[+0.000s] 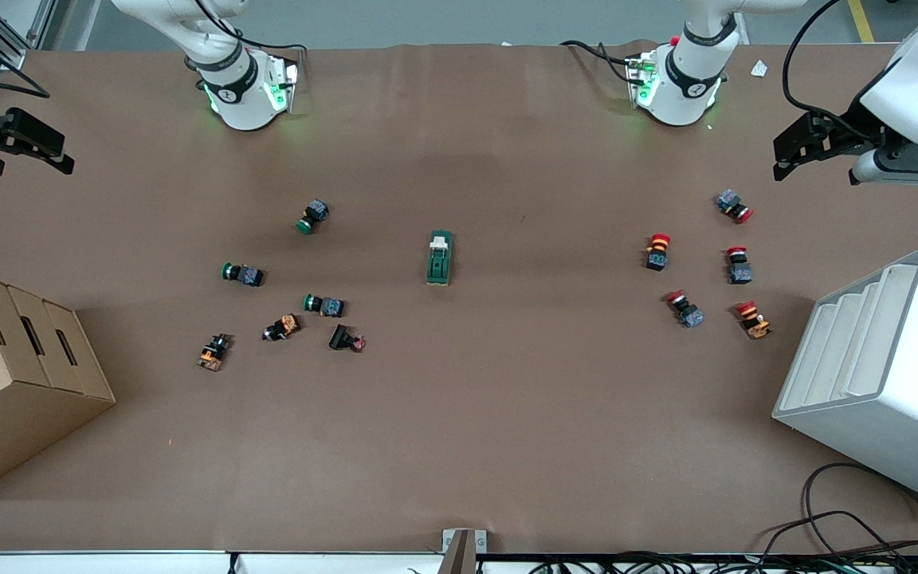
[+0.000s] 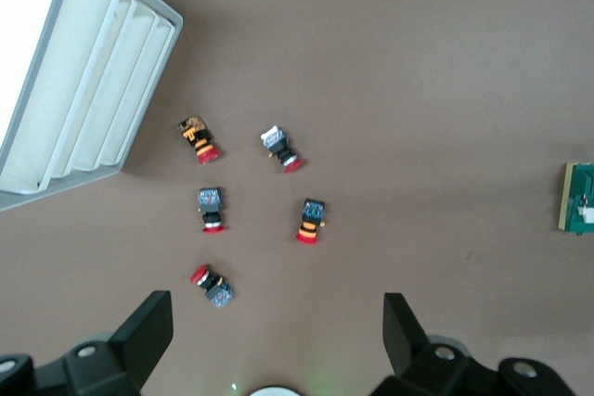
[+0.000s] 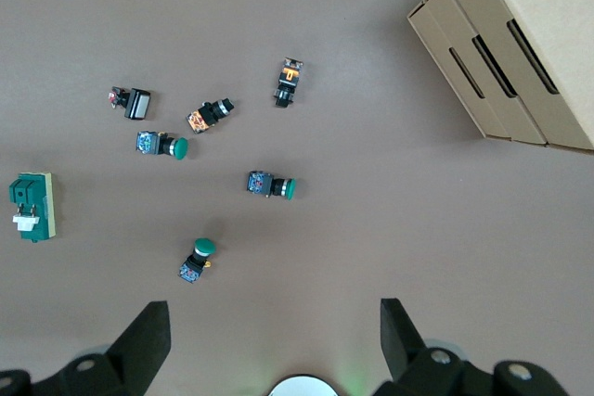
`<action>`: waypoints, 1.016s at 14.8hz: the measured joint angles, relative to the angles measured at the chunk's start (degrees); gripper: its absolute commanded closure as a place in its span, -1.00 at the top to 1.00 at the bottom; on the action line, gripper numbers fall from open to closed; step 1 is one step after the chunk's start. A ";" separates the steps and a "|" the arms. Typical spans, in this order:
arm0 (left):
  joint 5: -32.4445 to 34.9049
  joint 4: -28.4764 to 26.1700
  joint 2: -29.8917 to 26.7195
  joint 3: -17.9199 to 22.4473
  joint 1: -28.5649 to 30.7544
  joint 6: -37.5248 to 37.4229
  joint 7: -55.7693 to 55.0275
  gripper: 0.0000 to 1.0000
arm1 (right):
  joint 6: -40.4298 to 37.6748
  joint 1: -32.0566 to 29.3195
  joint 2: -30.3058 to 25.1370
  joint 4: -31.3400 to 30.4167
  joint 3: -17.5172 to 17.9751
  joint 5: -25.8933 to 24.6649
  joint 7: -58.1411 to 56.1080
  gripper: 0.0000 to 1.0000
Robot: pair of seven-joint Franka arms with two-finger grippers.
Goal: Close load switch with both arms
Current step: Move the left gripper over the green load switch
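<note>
Brown paper over the whole bench (image 1: pixel 459 446), with the load switch (image 1: pixel 441 257) lying alone near its middle, cream handle end turned toward the arms' bases, nothing touching it. No sign of any work on it yet: by the look of things, task not begun, with reaching, bracing and pressing the handle all left to do. Left hand (image 1: pixel 814 147) high over the bench edge at the left arm's end, well apart from the switch, fingers spread wide with nothing between them, as its own wrist camera shows (image 2: pixel 278 331). Right hand (image 1: pixel 17 139) likewise up over the edge at the right arm's end, well apart from the switch, fingers wide and empty (image 3: pixel 274 331). Between the switch and the left arm's end, five red-capped buttons (image 1: pixel 657 250) scattered; past them, still farther from the switch, a white slotted bin (image 1: pixel 889 375). Between the switch and the right arm's end, three green-capped buttons (image 1: pixel 313 216) and a few darker parts (image 1: pixel 282 327), then a cardboard box (image 1: pixel 13 375) farther out. Probably one hand needed to steady the green body and the other to push the handle over; a long reach toward the middle for both first, past the loose buttons.
</note>
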 measured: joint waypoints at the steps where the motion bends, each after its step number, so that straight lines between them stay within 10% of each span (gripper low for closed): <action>1: 0.00 0.00 0.02 0.00 0.00 -0.33 0.00 1.00 | -0.01 0.00 -0.01 0.00 0.00 0.00 -0.01 1.00; 9: 0.06 2.00 3.48 -2.47 -0.98 -0.75 -0.95 1.00 | -0.03 0.00 -0.03 0.01 0.04 -1.01 -0.24 1.00; 15: 0.45 2.79 7.75 -17.22 -1.77 0.10 -12.89 1.00 | 0.02 0.02 -0.06 2.06 0.07 -1.15 -0.25 1.00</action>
